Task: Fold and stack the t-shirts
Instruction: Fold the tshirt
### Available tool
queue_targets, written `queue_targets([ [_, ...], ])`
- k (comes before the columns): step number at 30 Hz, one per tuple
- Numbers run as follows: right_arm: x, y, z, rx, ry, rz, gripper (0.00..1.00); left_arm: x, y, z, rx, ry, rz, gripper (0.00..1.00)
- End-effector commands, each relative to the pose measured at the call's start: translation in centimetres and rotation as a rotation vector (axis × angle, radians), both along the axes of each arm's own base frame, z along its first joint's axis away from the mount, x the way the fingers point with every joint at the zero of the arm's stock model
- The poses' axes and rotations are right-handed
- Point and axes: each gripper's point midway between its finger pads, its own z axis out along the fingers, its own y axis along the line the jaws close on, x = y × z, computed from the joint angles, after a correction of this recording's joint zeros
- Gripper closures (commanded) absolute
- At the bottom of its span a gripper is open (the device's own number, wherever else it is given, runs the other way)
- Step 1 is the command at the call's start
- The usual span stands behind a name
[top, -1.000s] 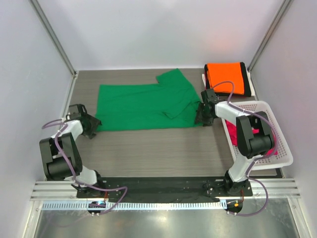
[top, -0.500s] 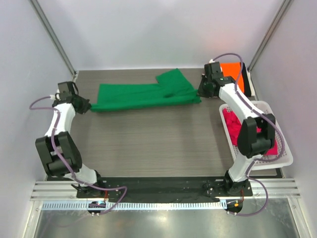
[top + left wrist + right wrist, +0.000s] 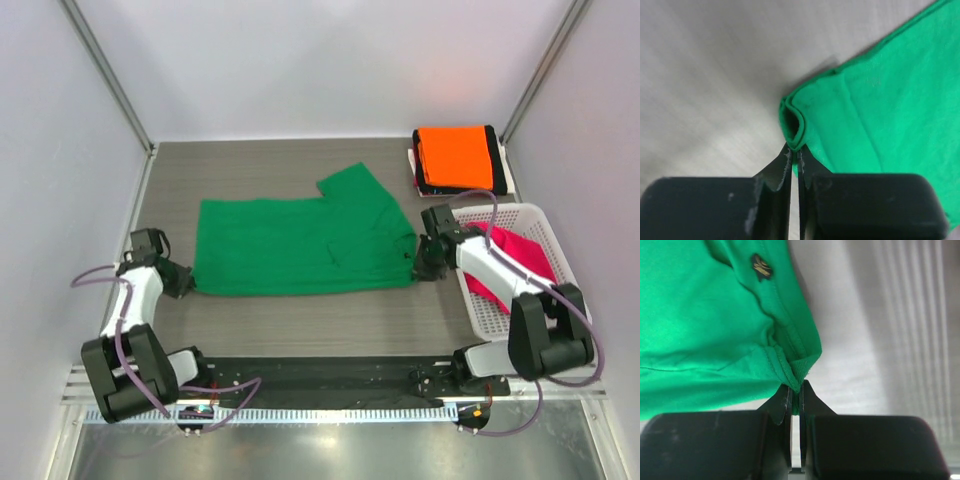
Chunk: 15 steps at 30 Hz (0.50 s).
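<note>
Green fills the middle of the scene: a bright green soft cloth t-shirt (image 3: 300,245) lies spread flat across the middle of the grey wood-grain tabletop (image 3: 300,330), its long side running left to right and one sleeve pointing toward the far edge. The left gripper (image 3: 183,281) sits low at the shirt's near-left corner, close to the left edge of the tabletop. In the left wrist view its fingers are pressed together on a doubled fold of the green cloth (image 3: 890,100), and the pinched fold bulges just above the left gripper's tips (image 3: 795,156). The right gripper (image 3: 421,263) is at the shirt's near-right corner, just beside the white plastic mesh basket (image 3: 565,300). In the right wrist view the right gripper's tips (image 3: 795,391) are likewise closed, nipping the ribbed hem of the green fabric (image 3: 705,315) where it bunches into a point. A small dark label (image 3: 761,266) with a gold mark shows on the cloth farther from the fingers. In the far-right corner of the tabletop a folded orange cloth t-shirt (image 3: 455,158) rests on top of a black cloth t-shirt (image 3: 493,168), whose edges show along its sides. A magenta-pink cloth t-shirt (image 3: 512,262) lies crumpled inside the basket along the right edge.
</note>
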Motion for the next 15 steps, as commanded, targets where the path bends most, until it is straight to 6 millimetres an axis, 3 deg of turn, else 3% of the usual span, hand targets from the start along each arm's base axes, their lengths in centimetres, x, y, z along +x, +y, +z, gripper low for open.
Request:
queue_targets([
  [1, -1.6, 0.0, 1.1, 0.056, -0.055, -0.086, 0.99, -0.9, 1.3, 1.5, 0.044, -0.048, 0.075, 0.93],
  [2, -2.3, 0.0, 0.8, 0.069, -0.041, -0.123, 0.97, -1.3, 1.3, 1.4, 0.039, -0.046, 0.089, 0.91],
  [4, -3.9, -0.1, 0.2, 0.091, -0.028, -0.151, 0.75, -2.3, 1.4, 1.8, 0.037, -0.051, 0.110, 0.88],
  [6, -5.3, 0.5, 0.0, 0.139, -0.003, -0.179, 0.50, -2.8, 1.4, 2.1, 0.036, -0.060, 0.129, 0.59],
  [7, -5.8, 0.4, 0.2, 0.150, -0.016, -0.187, 0.27, -3.1, 1.4, 2.7, 0.042, -0.076, 0.134, 0.43],
  [8, -6.4, 0.3, 0.4, 0.152, -0.012, -0.196, 0.21, -3.1, 1.3, 3.1, 0.042, -0.087, 0.137, 0.17],
  [11, -6.6, 0.1, 2.3, 0.174, -0.082, -0.217, 0.12, -2.7, 0.5, 4.7, 0.009, -0.144, 0.122, 0.00],
  [15, -3.7, 1.3, 6.8, 0.238, -0.222, -0.147, 0.12, -0.7, -0.4, 7.3, -0.025, -0.238, 0.030, 0.00],
])
